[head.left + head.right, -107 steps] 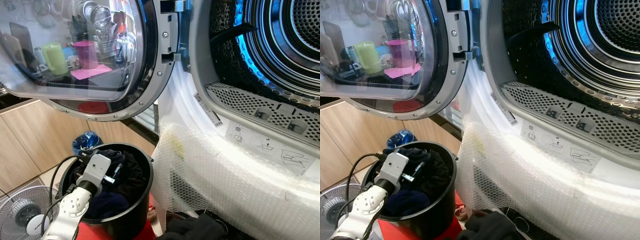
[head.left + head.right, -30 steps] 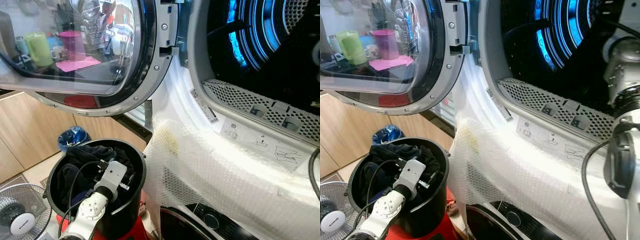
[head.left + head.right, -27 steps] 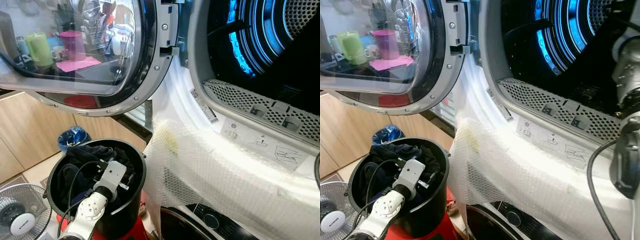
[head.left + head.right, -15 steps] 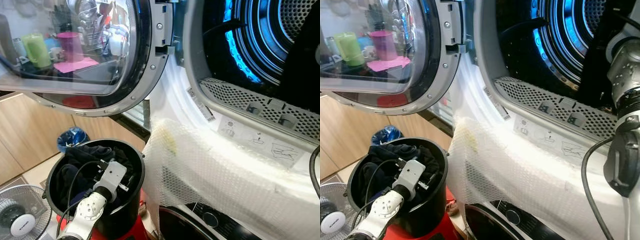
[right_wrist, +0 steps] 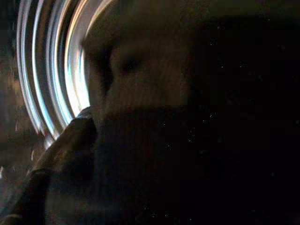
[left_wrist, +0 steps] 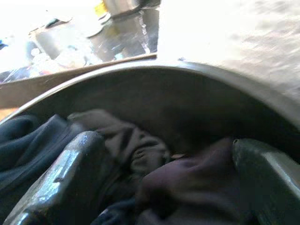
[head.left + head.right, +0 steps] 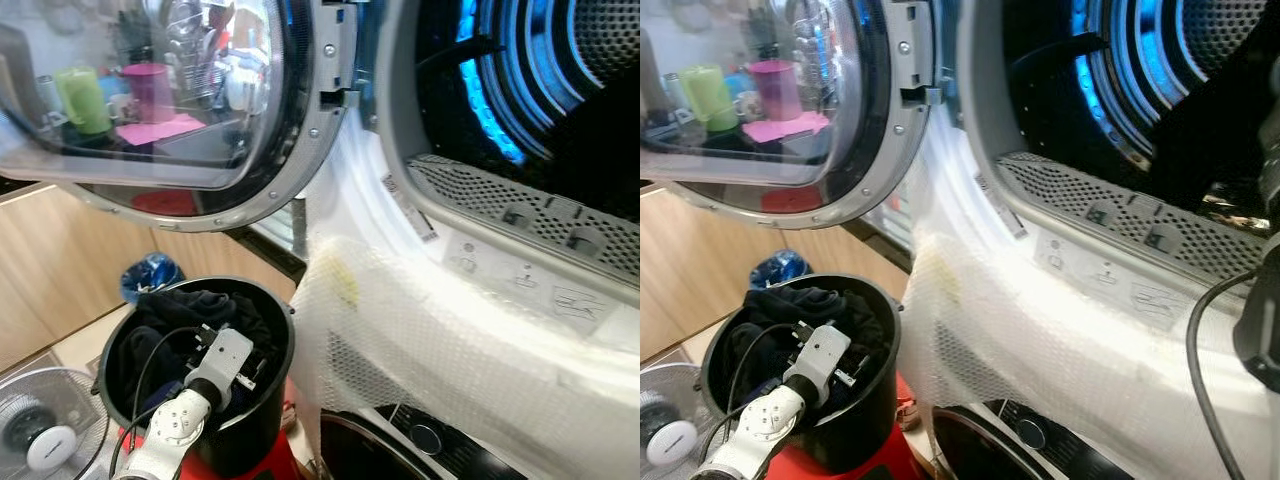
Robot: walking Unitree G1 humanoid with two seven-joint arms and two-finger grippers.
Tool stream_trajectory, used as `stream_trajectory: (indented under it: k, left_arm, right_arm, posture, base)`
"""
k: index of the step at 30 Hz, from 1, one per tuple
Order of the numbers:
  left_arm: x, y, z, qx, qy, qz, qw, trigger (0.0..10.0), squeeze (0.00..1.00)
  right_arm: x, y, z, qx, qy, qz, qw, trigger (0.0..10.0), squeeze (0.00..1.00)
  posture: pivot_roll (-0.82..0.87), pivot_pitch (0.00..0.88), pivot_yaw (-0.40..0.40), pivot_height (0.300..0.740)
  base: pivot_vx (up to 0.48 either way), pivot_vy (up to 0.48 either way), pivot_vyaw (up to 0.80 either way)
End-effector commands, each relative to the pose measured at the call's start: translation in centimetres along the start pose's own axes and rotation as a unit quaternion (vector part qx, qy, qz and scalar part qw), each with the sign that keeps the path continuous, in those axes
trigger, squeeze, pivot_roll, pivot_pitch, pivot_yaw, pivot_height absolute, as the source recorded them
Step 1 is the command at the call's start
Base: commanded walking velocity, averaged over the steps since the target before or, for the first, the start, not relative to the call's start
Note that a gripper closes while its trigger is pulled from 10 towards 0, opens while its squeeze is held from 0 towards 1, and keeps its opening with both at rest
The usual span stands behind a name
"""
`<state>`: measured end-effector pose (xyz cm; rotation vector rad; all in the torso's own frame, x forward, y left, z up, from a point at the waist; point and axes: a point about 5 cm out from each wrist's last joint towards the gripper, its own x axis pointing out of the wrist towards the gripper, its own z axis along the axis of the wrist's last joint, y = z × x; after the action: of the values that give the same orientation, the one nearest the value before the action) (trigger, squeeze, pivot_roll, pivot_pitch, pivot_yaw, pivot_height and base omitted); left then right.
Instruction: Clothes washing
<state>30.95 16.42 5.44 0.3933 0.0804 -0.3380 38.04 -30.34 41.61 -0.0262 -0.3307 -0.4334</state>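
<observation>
Black bucket (image 7: 270, 400) of dark clothes (image 6: 154, 164) around left gripper (image 6: 164, 187), fingers apart.

Clothes (image 7: 190, 318): dark navy and black garments, crumpled, heaped inside the bucket.
Bucket (image 7: 272, 385): round, black, upright on a red base, just beside the machine's front.
Drum (image 7: 560, 90): door swung open, lit blue inside.

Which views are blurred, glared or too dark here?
Left eye view: slight motion blur, and reflections on the open door glass hide what lies behind it. Right eye view: bubble wrap blown out white, drum lit blue. Left wrist view: soft focus, fingers apart over dark clothes in the bucket. Right wrist view: very dark, streaked drum ribs, dark fabric up close.
</observation>
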Motion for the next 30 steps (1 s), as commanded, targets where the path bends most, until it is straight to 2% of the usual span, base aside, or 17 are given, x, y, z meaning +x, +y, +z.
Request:
stream_trajectory:
  k: [1, 2, 5, 6, 7, 8, 10, 11, 13, 15, 17, 18, 20, 24, 26, 30]
  left_arm:
    - [0.1, -0.2, 0.1, 0.008, 0.001, -0.012, 1.000, 10.0, 0.00]
    - [0.2, -0.3, 0.3, 0.010, -0.001, -0.015, 1.000, 10.0, 0.00]
    - [0.2, -0.3, 0.3, 0.009, -0.001, -0.014, 1.000, 10.0, 0.00]
    - [0.2, -0.3, 0.3, 0.008, -0.001, -0.014, 1.000, 10.0, 0.00]
    - [0.1, -0.3, 0.2, 0.008, 0.001, -0.014, 1.000, 10.0, 0.00]
    - [0.1, -0.3, 0.2, 0.007, 0.002, -0.015, 1.000, 10.0, 0.00]
    - [0.0, -0.3, 0.1, 0.009, 0.004, -0.017, 1.000, 10.0, 0.00]
    - [0.0, -0.3, 0.1, 0.009, 0.004, -0.017, 1.000, 10.0, 0.00]
    - [-0.1, -0.4, 0.0, 0.008, 0.004, -0.016, 1.000, 10.0, 0.00]
    - [-0.1, -0.4, -0.1, 0.008, 0.006, -0.016, 1.000, 10.0, 0.00]
    - [-0.2, -0.4, -0.1, 0.008, 0.006, -0.016, 1.000, 10.0, 0.00]
    - [-0.3, -0.4, -0.2, 0.007, 0.007, -0.017, 1.000, 10.0, 0.00]
    - [-0.3, -0.4, -0.2, 0.008, 0.008, -0.018, 1.000, 10.0, 0.00]
    - [-0.4, -0.5, -0.4, 0.007, 0.010, -0.021, 1.000, 10.0, 0.00]
    - [-0.4, -0.7, -0.4, 0.007, 0.010, -0.024, 1.000, 10.0, 0.00]
    - [-0.5, -0.7, -0.4, 0.008, 0.010, -0.024, 1.000, 10.0, 0.00]
  right_arm:
    - [-0.1, 1.0, -1.8, 0.013, 0.041, 0.028, 0.999, 10.0, 1.00]
    - [-0.1, 1.0, -1.7, 0.025, 0.036, 0.028, 0.999, 10.0, 1.00]
    - [0.0, 0.1, -0.9, 0.019, 0.025, 0.005, 0.999, 10.0, 1.00]
    - [0.0, 0.2, -1.0, 0.012, 0.031, 0.015, 0.999, 10.0, 1.00]
    - [-0.1, 0.5, -1.2, 0.010, 0.037, 0.027, 0.999, 10.0, 0.42]
    - [-0.1, 0.7, -1.3, 0.008, 0.042, 0.035, 0.998, 10.0, 0.00]
    - [-0.1, 0.9, -1.7, 0.017, 0.057, 0.043, 0.997, 10.0, 0.00]
    - [-0.2, 1.0, -2.1, 0.039, 0.074, 0.044, 0.996, 10.0, 0.00]
    - [-0.4, 1.4, -2.9, 0.048, 0.115, 0.032, 0.992, 10.0, 0.00]
    - [-0.4, 1.9, -2.4, 0.016, 0.105, 0.022, 0.994, 10.0, 0.00]
    - [-0.5, 2.5, -1.9, 0.035, 0.113, 0.047, 0.992, 10.0, 0.00]
    - [-0.6, 2.7, -1.2, 0.056, 0.098, 0.038, 0.993, 10.0, 0.00]
    - [-1.0, 2.9, -0.8, 0.066, 0.100, 0.031, 0.992, 10.0, 0.00]
    - [-2.3, 2.9, -1.3, 0.031, 0.094, -0.008, 0.995, 10.0, 0.00]
    - [-3.7, 3.0, -2.1, 0.028, 0.100, -0.021, 0.994, 10.0, 0.00]
    - [-5.8, 1.9, -2.7, 0.001, 0.090, -0.080, 0.993, 10.0, 0.00]
  posture:
    - [0.09, 0.007, -0.003, 0.740]
    - [0.10, 0.007, -0.001, 0.740]
    - [0.10, 0.007, -0.001, 0.740]
    - [0.10, 0.006, -0.001, 0.740]
    - [0.09, 0.007, -0.001, 0.740]
    - [0.09, 0.007, -0.001, 0.740]
    - [0.09, 0.015, -0.003, 0.740]
    - [0.09, 0.021, -0.005, 0.740]
    - [0.09, 0.022, -0.007, 0.740]
    - [0.09, 0.028, -0.007, 0.740]
    - [0.09, 0.035, -0.006, 0.740]
    - [0.09, 0.035, -0.006, 0.740]
    - [0.08, 0.040, -0.006, 0.740]
    - [0.08, 0.040, -0.006, 0.740]
    - [0.08, 0.039, -0.004, 0.740]
    - [0.09, 0.037, -0.006, 0.740]
  base:
    - [0.000, 0.000, 0.00]
    - [0.000, 0.000, 0.00]
    - [0.000, 0.000, 0.00]
    - [0.000, 0.000, 0.00]
    - [0.000, 0.000, 0.00]
    - [0.000, 0.000, 0.00]
    - [0.000, 0.000, 0.00]
    - [0.000, 0.000, 0.00]
    - [0.000, 0.000, 0.00]
    - [0.000, 0.000, 0.00]
    - [0.000, 0.000, 0.00]
    - [0.000, 0.000, 0.00]
    - [0.000, 0.000, 0.00]
    - [0.000, 0.000, 0.00]
    - [0.000, 0.000, 0.00]
    - [0.000, 0.000, 0.00]
